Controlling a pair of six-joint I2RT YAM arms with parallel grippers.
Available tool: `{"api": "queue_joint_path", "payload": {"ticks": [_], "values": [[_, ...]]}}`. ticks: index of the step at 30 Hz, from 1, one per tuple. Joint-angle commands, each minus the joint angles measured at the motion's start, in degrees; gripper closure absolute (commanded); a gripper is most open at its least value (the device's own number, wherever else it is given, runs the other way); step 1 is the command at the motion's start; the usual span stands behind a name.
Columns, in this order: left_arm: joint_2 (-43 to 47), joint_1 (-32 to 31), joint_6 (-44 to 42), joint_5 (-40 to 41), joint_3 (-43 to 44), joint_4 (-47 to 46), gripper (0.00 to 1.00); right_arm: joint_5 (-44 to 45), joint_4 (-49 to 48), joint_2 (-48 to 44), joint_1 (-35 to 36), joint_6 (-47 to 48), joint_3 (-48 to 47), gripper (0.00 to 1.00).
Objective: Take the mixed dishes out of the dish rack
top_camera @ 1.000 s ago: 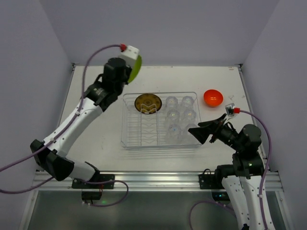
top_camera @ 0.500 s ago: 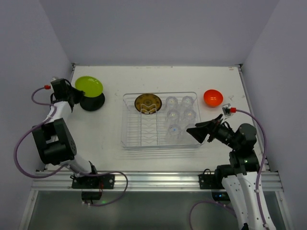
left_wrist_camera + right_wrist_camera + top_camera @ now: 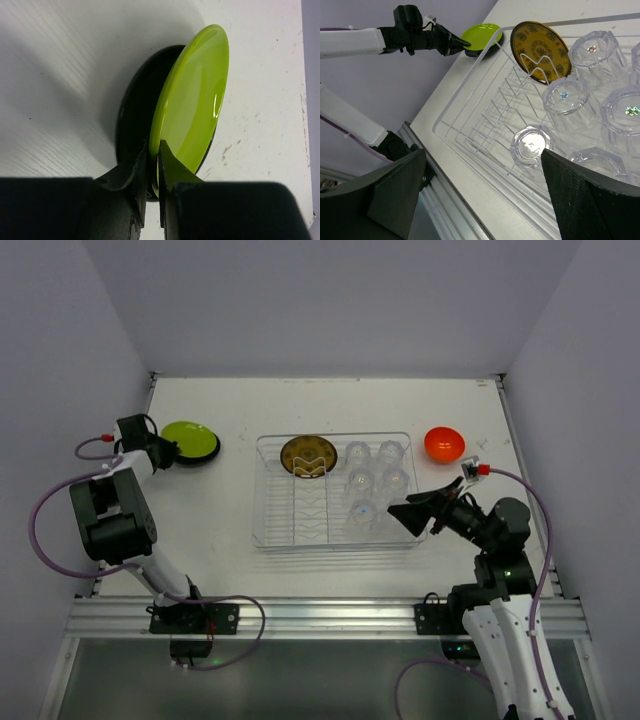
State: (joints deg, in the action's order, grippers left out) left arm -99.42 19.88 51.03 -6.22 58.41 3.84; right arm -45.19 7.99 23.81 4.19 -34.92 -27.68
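The clear dish rack (image 3: 295, 515) sits mid-table. It holds a yellow plate with a dark rim (image 3: 307, 455), upright at its back left, and several clear glass cups (image 3: 375, 485) on its right side. The orange bowl (image 3: 444, 443) lies on the table right of the rack. My left gripper (image 3: 160, 450) is at the far left, shut on the rim of a lime-green plate (image 3: 192, 100). That plate is tilted over a black dish (image 3: 132, 110). My right gripper (image 3: 425, 515) is open and empty over the rack's near right corner, above a cup (image 3: 532, 145).
The table's left edge and the wall are close behind my left gripper. The metal rail (image 3: 320, 612) runs along the near edge. The right wrist view also shows the yellow plate (image 3: 540, 45), the green plate (image 3: 481, 34) and the rack's wire slots (image 3: 505, 110).
My left arm has swung from high over the table's back down to the far left. It has lowered the green plate onto the black dish. The right gripper has barely moved.
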Motion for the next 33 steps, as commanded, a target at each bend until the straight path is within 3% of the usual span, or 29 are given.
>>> {"api": "queue_joint_path", "payload": {"ticks": [1,4,11,15,19,24,30,33], "values": [[2.2,0.9,-0.4,5.5,0.8,0.4,0.85,1.7,-3.1,-0.7,0.2,0.7,0.9,0.01],[1.6,1.3,-0.8,4.6,1.0,0.6,0.80,1.7,-3.2,-0.7,0.2,0.7,0.8,0.01],[1.2,1.3,-0.7,-0.3,-1.4,-2.8,0.52,1.9,-3.2,-1.1,0.2,1.0,1.4,0.01],[2.5,1.3,-0.7,-1.6,-2.2,-2.8,0.44,1.8,-3.2,-1.1,0.2,1.1,1.3,0.01],[5.6,0.9,-3.0,-0.9,-2.2,-2.8,0.21,1.7,-3.2,-1.1,0.2,1.1,1.5,0.01],[9.9,-1.4,-7.2,4.5,-1.1,0.6,0.01,1.2,-3.1,-1.6,0.2,1.2,1.3,0.01],[10.1,-2.6,-10.5,3.7,0.8,4.1,0.00,1.2,-3.3,-1.8,0.2,1.0,1.5,0.01],[11.8,-8.5,-16.1,5.2,6.0,7.7,0.00,1.2,-3.2,-1.5,0.2,1.3,1.7,0.01]]}}
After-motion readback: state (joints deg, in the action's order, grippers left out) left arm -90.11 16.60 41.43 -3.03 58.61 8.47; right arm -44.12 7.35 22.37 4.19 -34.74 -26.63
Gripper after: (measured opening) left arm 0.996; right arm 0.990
